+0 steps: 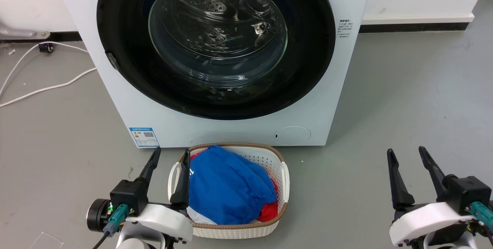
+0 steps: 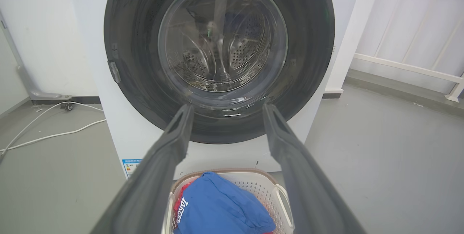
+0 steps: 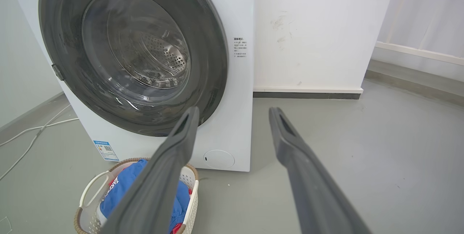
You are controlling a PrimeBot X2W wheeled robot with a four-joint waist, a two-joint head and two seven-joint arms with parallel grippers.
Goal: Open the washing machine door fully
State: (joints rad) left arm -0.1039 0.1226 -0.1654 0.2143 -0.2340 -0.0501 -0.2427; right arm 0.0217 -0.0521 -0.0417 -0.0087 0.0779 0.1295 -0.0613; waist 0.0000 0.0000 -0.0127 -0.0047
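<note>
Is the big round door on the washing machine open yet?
No, the washing machine door lies flat against the white machine front, with no gap showing around its edge.

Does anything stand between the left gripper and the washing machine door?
Only the laundry basket, on the floor close before the machine and lower than the washing machine door. Above it, the way from the left gripper looks free.

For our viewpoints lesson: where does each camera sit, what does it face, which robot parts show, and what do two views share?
Head view: on the head, angled down at the washing machine door; left jaws, right jaws, open.
Left wrist view: from that wrist, squarely at the door; left jaws.
Right wrist view: from that wrist, obliquely at the door; right jaws.
Shared: laundry basket.
</note>
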